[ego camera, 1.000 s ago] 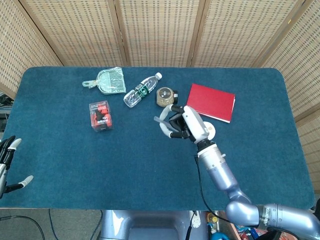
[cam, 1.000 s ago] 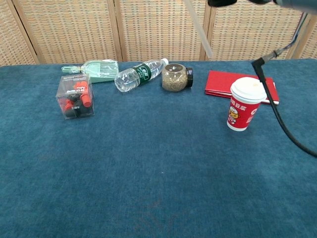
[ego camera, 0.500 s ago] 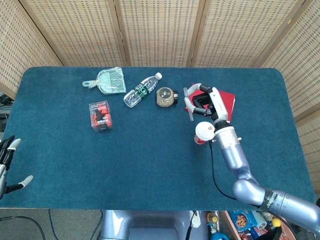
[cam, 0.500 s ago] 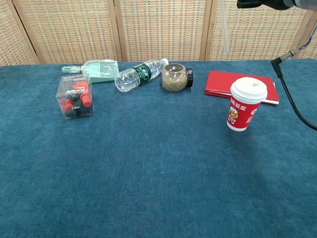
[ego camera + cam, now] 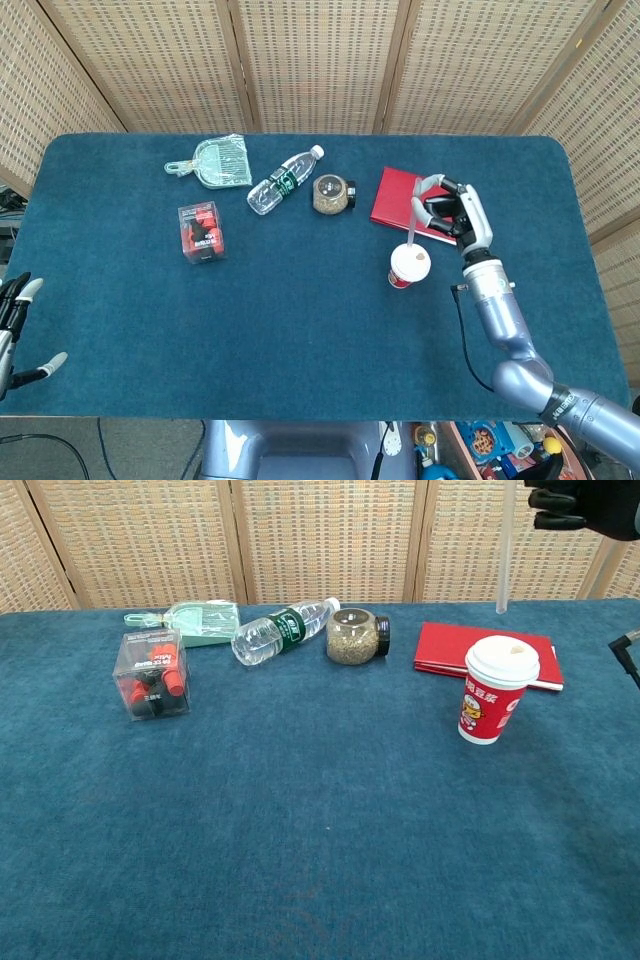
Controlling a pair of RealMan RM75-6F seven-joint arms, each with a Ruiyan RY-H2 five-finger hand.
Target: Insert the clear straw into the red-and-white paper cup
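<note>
The red-and-white paper cup (image 5: pixel 408 267) (image 5: pixel 497 691) stands upright with a white lid, right of the table's middle. My right hand (image 5: pixel 452 212) (image 5: pixel 590 502) hovers above and just right of it, over the red notebook, and pinches the clear straw (image 5: pixel 411 225) (image 5: pixel 503 555). The straw hangs nearly upright, and its lower end is a little above the lid without touching it. My left hand (image 5: pixel 14 322) hangs off the table's near left edge with its fingers apart, holding nothing.
A red notebook (image 5: pixel 400 198) (image 5: pixel 445 645) lies behind the cup. A jar of grains (image 5: pixel 352 637), a lying water bottle (image 5: pixel 278 631), a green dustpan (image 5: pixel 200 620) and a clear box (image 5: pixel 153 675) of red and black pieces line the back left.
My right hand has carried the straw rightward, from the table's middle past the cup to above the notebook. The straw has swung from slanted to nearly upright over the lid.
</note>
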